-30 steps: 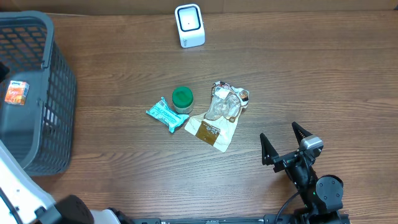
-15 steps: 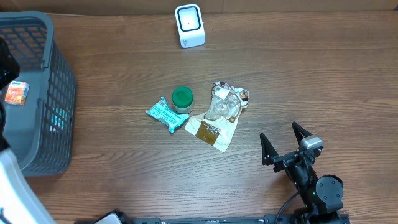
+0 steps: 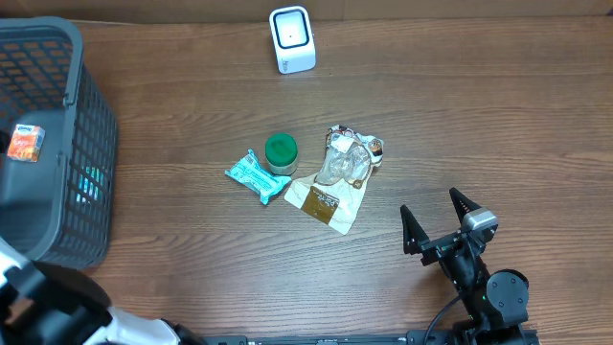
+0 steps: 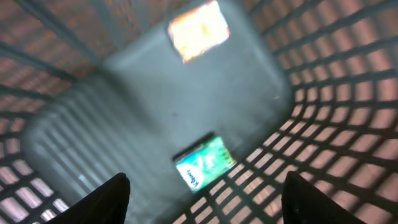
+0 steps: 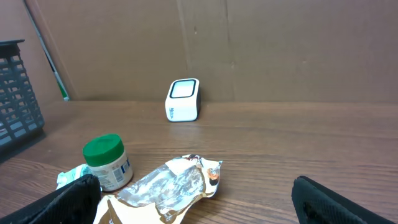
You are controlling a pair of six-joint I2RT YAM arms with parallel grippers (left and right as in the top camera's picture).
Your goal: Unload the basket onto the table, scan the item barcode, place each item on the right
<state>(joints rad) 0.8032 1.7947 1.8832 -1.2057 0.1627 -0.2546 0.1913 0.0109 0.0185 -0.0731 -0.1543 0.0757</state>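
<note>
The white barcode scanner (image 3: 292, 38) stands at the table's far edge, also seen as the scanner (image 5: 183, 99) from the right wrist. Mid-table lie a green-lidded jar (image 3: 281, 150), a teal packet (image 3: 253, 175) and a crumpled foil bag (image 3: 335, 177). My right gripper (image 3: 441, 225) rests open near the front right, facing them, nothing between its fingers. My left gripper (image 4: 205, 190) hangs open over the inside of the grey basket (image 4: 124, 124). A green packet (image 4: 205, 162) and an orange packet (image 4: 198, 29) lie loose on its floor. That view is blurred.
The grey mesh basket (image 3: 86, 115) fills the left side, with the orange packet (image 3: 26, 143) inside. A brown cardboard wall (image 5: 280, 43) backs the table. Part of the left arm (image 3: 48, 311) shows at the near left corner.
My left jaws have gone from shut to open, and a green packet now lies in the basket. The left arm has shifted from the basket's left edge toward the near left corner. Right arm unmoved.
</note>
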